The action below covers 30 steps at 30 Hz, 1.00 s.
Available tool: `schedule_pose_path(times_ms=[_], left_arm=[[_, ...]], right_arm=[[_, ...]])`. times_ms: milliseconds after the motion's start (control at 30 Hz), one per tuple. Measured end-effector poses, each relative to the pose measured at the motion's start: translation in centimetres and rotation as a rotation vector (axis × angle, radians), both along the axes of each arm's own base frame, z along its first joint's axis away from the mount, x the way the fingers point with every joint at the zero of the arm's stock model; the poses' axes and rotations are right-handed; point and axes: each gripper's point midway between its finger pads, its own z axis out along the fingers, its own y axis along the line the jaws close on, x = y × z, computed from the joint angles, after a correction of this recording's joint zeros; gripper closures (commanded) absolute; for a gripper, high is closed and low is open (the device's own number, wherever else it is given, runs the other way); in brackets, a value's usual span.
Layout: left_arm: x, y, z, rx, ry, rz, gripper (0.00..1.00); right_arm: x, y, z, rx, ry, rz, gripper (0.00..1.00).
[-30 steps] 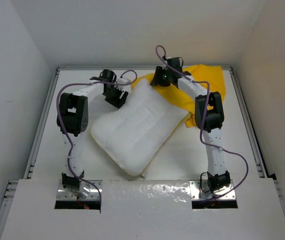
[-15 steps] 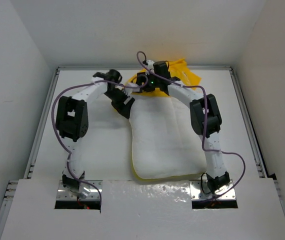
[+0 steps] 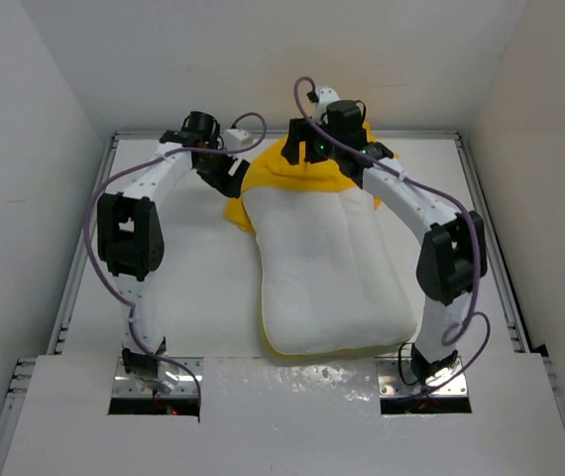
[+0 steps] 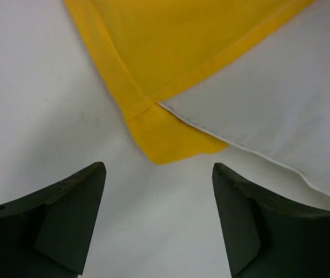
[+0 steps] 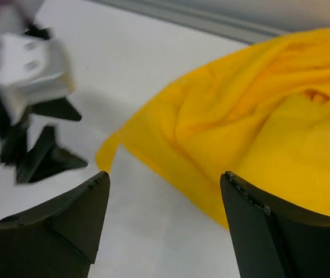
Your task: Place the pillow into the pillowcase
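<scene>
The white quilted pillow (image 3: pixel 332 268) lies lengthwise in the middle of the table, a yellow strip along its near edge. The yellow pillowcase (image 3: pixel 297 177) is bunched at the pillow's far end and overlaps it; one corner sticks out to the left. My left gripper (image 3: pixel 233 186) hovers open just left of that corner. In the left wrist view the pillowcase corner (image 4: pixel 165 139) and the pillow (image 4: pixel 286 104) lie ahead of the open left gripper (image 4: pixel 158 166). My right gripper (image 3: pixel 305 154) is open above the pillowcase (image 5: pixel 257 116), and this right gripper (image 5: pixel 165 174) holds nothing.
A raised metal rail (image 3: pixel 84 248) runs round the table's left, far and right sides. White walls stand close behind. The left gripper (image 5: pixel 37 145) shows at the left of the right wrist view. Purple cables loop off both arms.
The pillow swung from diagonal to lengthwise. The pillowcase now spreads over its far end. Both grippers opened wider and let go of the fabric; the left rose, the right arm stretched out.
</scene>
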Motion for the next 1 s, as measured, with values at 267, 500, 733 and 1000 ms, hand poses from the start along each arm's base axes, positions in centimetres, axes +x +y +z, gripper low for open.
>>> schedule_pose_path(times_ms=[267, 500, 733, 1000], left_arm=[[-1.4, 1.1, -8.4, -0.084, 0.211, 0.163, 0.23], [-0.8, -0.2, -10.0, -0.172, 0.203, 0.229, 0.44], [-0.2, -0.7, -10.3, -0.207, 0.194, 0.254, 1.0], [-1.1, -1.5, -10.2, -0.244, 0.19, 0.209, 1.0]], right_arm=[[-12.6, 5.4, -6.5, -0.249, 0.073, 0.179, 0.2], [-17.1, 4.6, -13.8, -0.368, 0.245, 0.233, 0.04], [-15.5, 4.8, -18.7, -0.418, 0.329, 0.164, 0.71], [-11.1, 5.1, -18.5, -0.194, 0.422, 0.013, 1.0]])
